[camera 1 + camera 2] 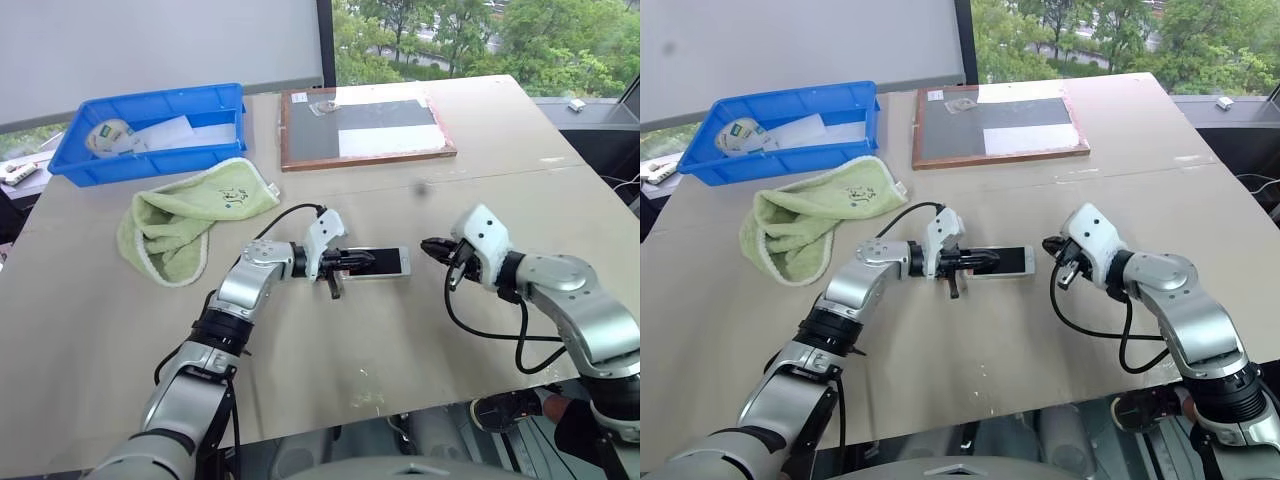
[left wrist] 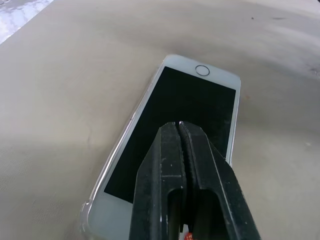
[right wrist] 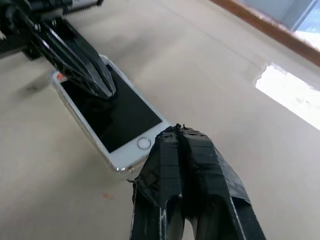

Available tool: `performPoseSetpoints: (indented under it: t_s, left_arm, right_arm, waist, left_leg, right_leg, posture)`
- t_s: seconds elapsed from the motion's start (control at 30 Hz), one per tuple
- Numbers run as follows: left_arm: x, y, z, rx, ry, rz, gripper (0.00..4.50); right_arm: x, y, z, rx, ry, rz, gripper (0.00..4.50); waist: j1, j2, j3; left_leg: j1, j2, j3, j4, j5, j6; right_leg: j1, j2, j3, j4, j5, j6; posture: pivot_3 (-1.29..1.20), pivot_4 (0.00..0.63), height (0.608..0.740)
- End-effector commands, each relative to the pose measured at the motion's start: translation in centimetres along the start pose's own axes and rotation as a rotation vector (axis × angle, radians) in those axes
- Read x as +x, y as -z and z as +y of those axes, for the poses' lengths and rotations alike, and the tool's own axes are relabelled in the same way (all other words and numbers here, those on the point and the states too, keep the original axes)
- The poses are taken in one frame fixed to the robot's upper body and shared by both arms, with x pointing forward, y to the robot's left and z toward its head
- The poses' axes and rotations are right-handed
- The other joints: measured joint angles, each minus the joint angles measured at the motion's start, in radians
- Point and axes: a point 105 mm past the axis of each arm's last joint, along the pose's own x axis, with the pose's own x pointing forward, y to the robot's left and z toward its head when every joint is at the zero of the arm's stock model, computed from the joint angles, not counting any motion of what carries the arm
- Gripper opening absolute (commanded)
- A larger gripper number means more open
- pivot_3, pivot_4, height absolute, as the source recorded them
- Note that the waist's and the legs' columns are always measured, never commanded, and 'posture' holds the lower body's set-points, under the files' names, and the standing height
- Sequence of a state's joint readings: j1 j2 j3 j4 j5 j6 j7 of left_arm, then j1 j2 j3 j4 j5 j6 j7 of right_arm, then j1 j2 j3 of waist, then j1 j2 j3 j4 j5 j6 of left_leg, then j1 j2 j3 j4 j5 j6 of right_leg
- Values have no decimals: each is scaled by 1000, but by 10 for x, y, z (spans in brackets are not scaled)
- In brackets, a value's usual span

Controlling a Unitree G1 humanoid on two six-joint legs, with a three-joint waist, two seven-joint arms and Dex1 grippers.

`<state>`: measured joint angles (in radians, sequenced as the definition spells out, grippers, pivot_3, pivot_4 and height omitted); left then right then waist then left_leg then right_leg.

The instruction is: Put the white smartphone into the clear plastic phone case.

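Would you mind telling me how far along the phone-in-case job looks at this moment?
Nearly done, it seems: the white smartphone lies screen-up on the table with the clear plastic phone case rimming its edges. In hand: the shut left gripper is over the screen, perhaps pressing it home. The shut right gripper hovers by the phone's button end. Left: confirm seating, withdraw.

Head pair looks down over table [image 1: 120, 330]; both wrist cameras close, share white smartphone [image 2: 195, 100].
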<state>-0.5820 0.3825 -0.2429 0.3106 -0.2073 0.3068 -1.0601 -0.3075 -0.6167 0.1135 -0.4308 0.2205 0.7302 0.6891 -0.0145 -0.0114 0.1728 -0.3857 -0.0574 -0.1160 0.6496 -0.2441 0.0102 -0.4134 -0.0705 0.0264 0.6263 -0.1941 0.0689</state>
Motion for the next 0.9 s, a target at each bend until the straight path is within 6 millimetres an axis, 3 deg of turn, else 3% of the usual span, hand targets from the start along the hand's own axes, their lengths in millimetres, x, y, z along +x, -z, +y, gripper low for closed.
performPoseSetpoints:
  t_s: [0.03, 0.5, 0.7, 0.9]
  left_arm:
    - [0, 13, -3, -37, 2, 32, 82]
    - [-10, 17, -6, -34, -12, 38, 82]
    - [-11, 20, -6, -38, -32, 40, 82]
    - [-10, 20, -8, -40, -44, 35, 82]
  right_arm:
    - [4, -7, -3, -36, -11, -5, 0]
    - [33, 4, 16, 58, -204, 42, 0]
    - [44, 31, 19, 192, -229, 219, 0]
    - [41, 61, 18, 217, -239, 396, 0]
  waist:
    - [-1, 0, 0]
    - [-2, 0, 0]
    - [-4, 0, -1]
    - [-3, -1, -9]
  left_leg:
    - [0, 0, 0, 0, 0, 0]
    - [0, 0, 0, 0, 0, 0]
    - [2, 1, -1, 0, 0, 0]
    - [5, 1, -1, 0, 0, 0]
  right_leg:
    - [0, 0, 0, 0, 0, 0]
    - [0, 0, 0, 0, 0, 0]
    - [0, 0, 1, 0, 0, 0]
    - [4, 0, 0, 0, 0, 0]
  posture:
    - [0, 150, 740]
    - [0, 150, 740]
    - [0, 150, 740]
    - [0, 150, 740]
